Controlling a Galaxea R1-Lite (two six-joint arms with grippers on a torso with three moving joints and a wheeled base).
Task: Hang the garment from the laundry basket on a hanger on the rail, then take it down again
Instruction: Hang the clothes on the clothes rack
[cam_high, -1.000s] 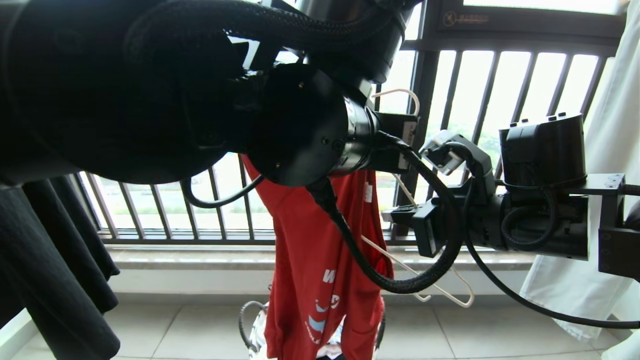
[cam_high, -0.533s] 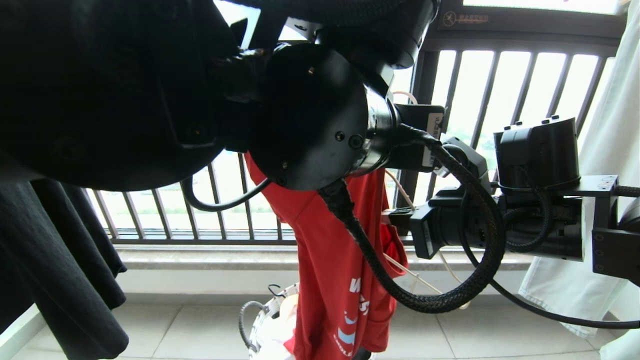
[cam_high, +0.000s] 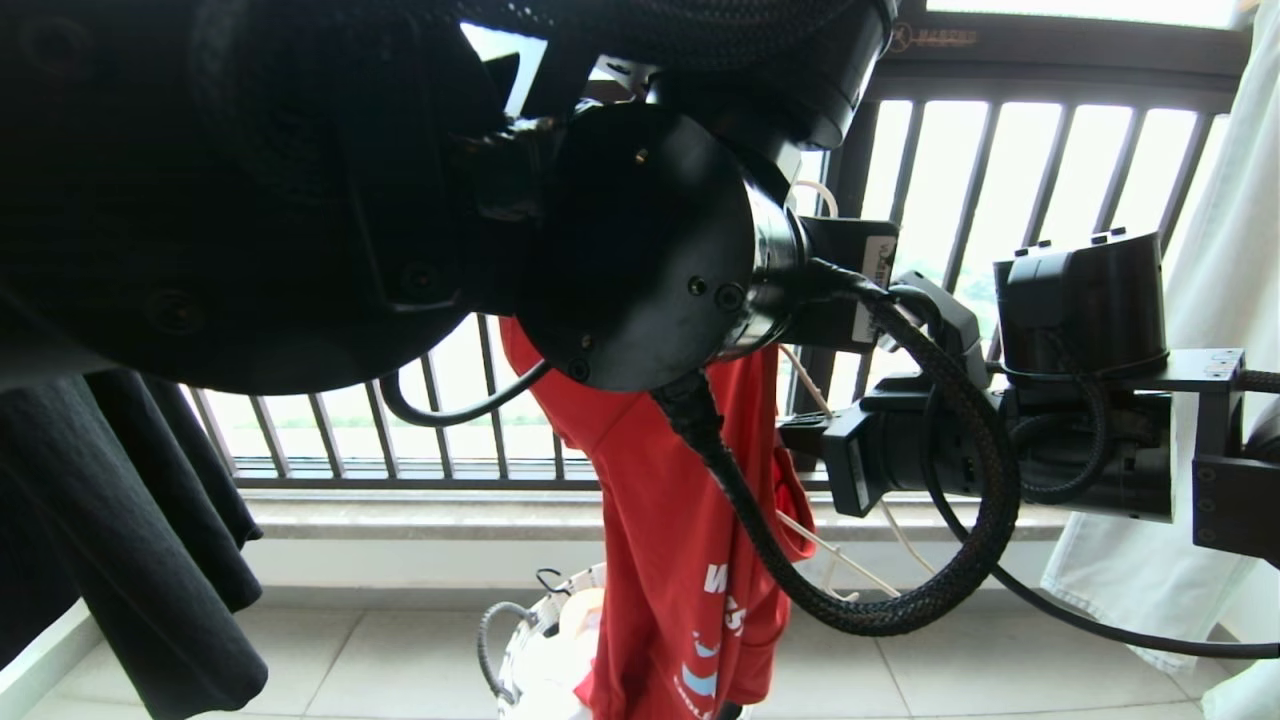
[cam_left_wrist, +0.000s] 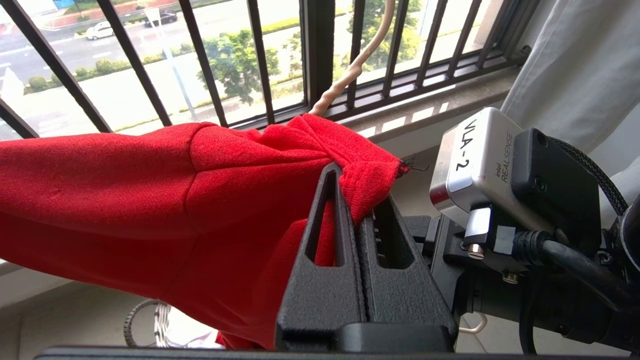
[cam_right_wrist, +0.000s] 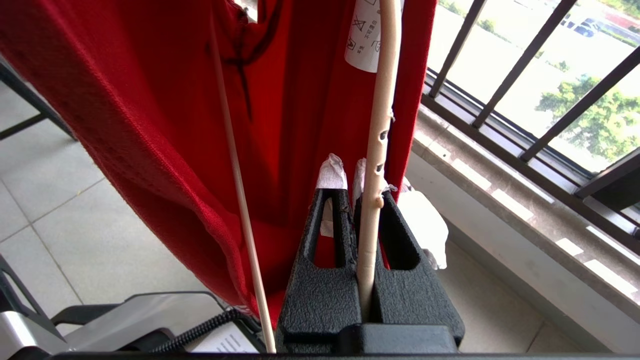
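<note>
The red garment (cam_high: 670, 520) hangs in front of the balcony bars, its lower end over the laundry basket (cam_high: 520, 650) on the floor. My left gripper (cam_left_wrist: 358, 197) is shut on a bunched edge of the garment (cam_left_wrist: 150, 190); in the head view its fingers are hidden behind the left arm (cam_high: 640, 250). My right gripper (cam_right_wrist: 346, 172) is shut on the cream wire of the hanger (cam_right_wrist: 377, 110), whose other thin wire (cam_right_wrist: 235, 165) runs inside the shirt (cam_right_wrist: 150, 100). The hanger's hook (cam_high: 822, 192) shows above the arms. The rail is out of view.
A black garment (cam_high: 130, 560) hangs at the left and a pale cloth (cam_high: 1220, 300) at the right. The black balcony railing (cam_high: 940, 200) and its stone ledge (cam_high: 400, 520) lie behind. The right arm (cam_high: 1080, 430) reaches in level from the right.
My left arm has swung right and slightly up, carrying the red garment toward the right gripper. The shirt now covers more of the hanger. The right arm has stayed put.
</note>
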